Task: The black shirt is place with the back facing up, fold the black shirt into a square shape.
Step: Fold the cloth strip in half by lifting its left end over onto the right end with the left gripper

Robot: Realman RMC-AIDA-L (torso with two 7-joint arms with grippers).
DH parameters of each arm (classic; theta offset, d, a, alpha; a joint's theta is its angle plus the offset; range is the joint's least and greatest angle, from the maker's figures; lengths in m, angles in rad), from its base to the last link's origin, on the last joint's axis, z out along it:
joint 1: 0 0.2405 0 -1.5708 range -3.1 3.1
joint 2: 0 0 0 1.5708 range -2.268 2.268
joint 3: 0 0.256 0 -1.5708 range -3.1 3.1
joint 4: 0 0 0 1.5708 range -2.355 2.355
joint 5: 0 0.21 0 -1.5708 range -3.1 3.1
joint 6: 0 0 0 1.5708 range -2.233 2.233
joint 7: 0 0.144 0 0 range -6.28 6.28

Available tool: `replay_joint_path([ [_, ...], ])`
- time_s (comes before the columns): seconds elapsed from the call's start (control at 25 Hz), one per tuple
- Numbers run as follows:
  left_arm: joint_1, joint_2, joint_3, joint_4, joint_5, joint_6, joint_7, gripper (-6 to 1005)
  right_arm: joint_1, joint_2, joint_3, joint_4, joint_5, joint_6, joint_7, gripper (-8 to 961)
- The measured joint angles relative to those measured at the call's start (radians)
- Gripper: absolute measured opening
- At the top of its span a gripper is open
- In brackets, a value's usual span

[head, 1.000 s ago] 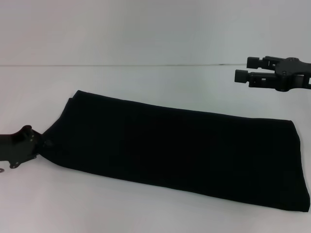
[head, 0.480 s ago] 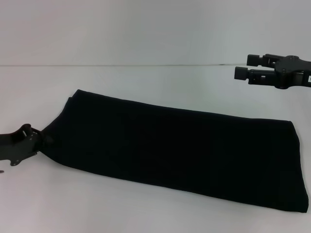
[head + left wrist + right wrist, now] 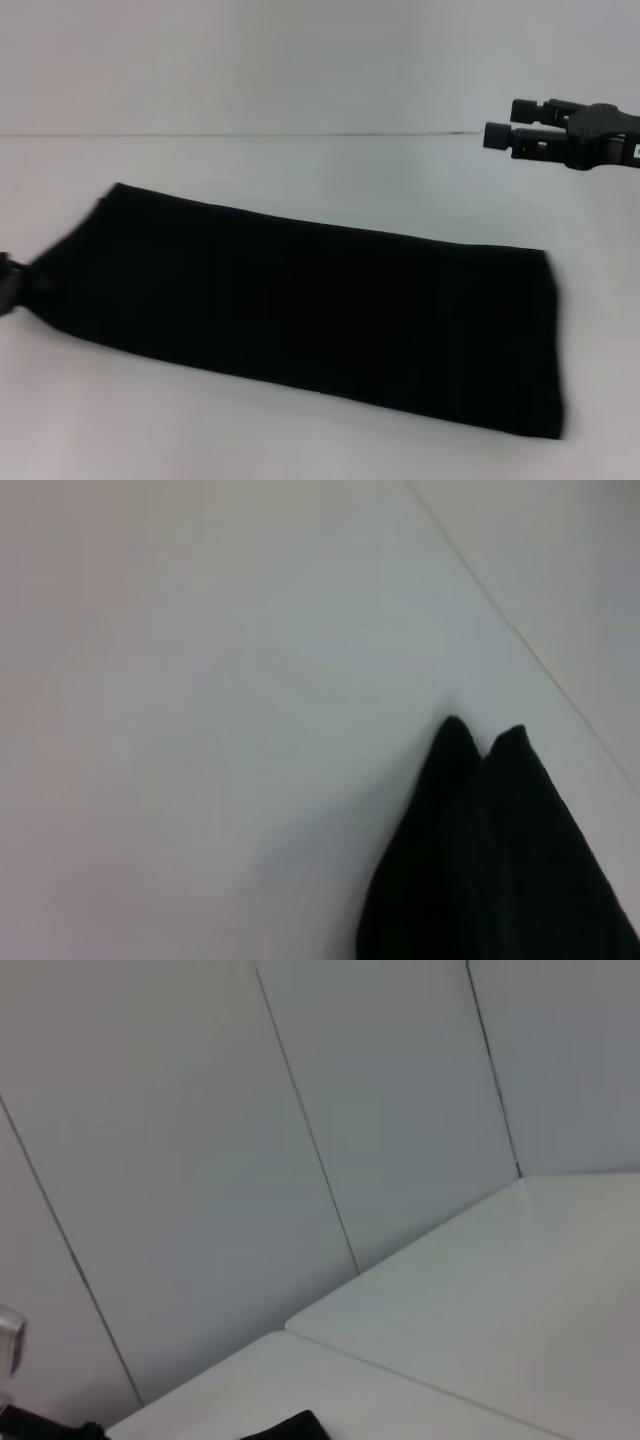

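**Left claw drags folded shirt toward the table's left edge**

Left gripper (image 3: 6,283) shows only as a dark sliver at the left border of the head view, touching the near-left corner of the black shirt (image 3: 310,310), where the cloth is drawn to a point. Its fingers are nearly closed and pinch the cloth.

Across the white table (image 3: 300,160) the shirt lies as one long folded band, slanting from far-left to near-right. Bare tabletop runs all along its far side up to the seam between two table tops, and a broad open strip lies to its right. On the near side the room is narrower, and at the left the band reaches almost to the border of the view. From the left wrist view two pointed folds of cloth (image 3: 500,860) rise against bare table.

Right gripper (image 3: 505,126) hangs above the far-right of the table, well apart from the shirt, its two fingers parted and holding nothing.

Compared with half a second ago, the whole shirt has slid leftward: its right end now sits further in from the right border, and the left gripper has moved nearly out of view. The right gripper has lifted slightly.
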Motion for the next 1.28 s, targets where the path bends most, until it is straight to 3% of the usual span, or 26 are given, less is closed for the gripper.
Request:
replay_joint_path([
  [0.36,0.04,0.029,-0.09,0.111,0.096,-0.028,0.03,96,0.005,0.002,0.0,0.001,0.036,0.008,0.012,897],
  [0.56,0.048,0.034,-0.11,0.138,0.102,-0.007,0.046,95,0.005,0.001,0.0,0.0,0.038,0.01,0.009,897],
  [0.8,0.015,0.046,-0.11,0.144,0.048,0.075,0.089,93,-0.004,0.003,0.002,0.0,0.041,0.029,-0.009,897],
  [0.96,-0.038,0.06,-0.093,0.131,-0.08,0.229,0.132,93,-0.012,0.003,0.008,0.0,0.043,0.044,-0.021,898],
  [1.04,-0.07,0.054,-0.07,0.116,-0.15,0.312,0.153,92,-0.017,0.002,0.014,0.0,0.045,0.045,-0.031,898],
  [1.08,-0.091,0.037,-0.045,0.107,-0.189,0.347,0.166,92,-0.019,0.002,0.016,0.0,0.046,0.045,-0.033,898],
  [1.12,-0.118,-0.001,0.002,0.091,-0.235,0.372,0.178,92,-0.025,0.0,0.019,0.0,0.047,0.045,-0.037,898],
  [1.2,-0.136,-0.04,0.045,0.076,-0.266,0.371,0.191,91,-0.031,-0.003,0.022,0.0,0.048,0.044,-0.042,898],
  [1.24,-0.148,-0.075,0.077,0.058,-0.287,0.364,0.208,91,-0.035,-0.004,0.024,0.0,0.048,0.042,-0.044,898],
  [1.28,-0.153,-0.093,0.091,0.048,-0.3,0.359,0.219,91,-0.039,-0.006,0.026,0.0,0.048,0.04,-0.046,898],
])
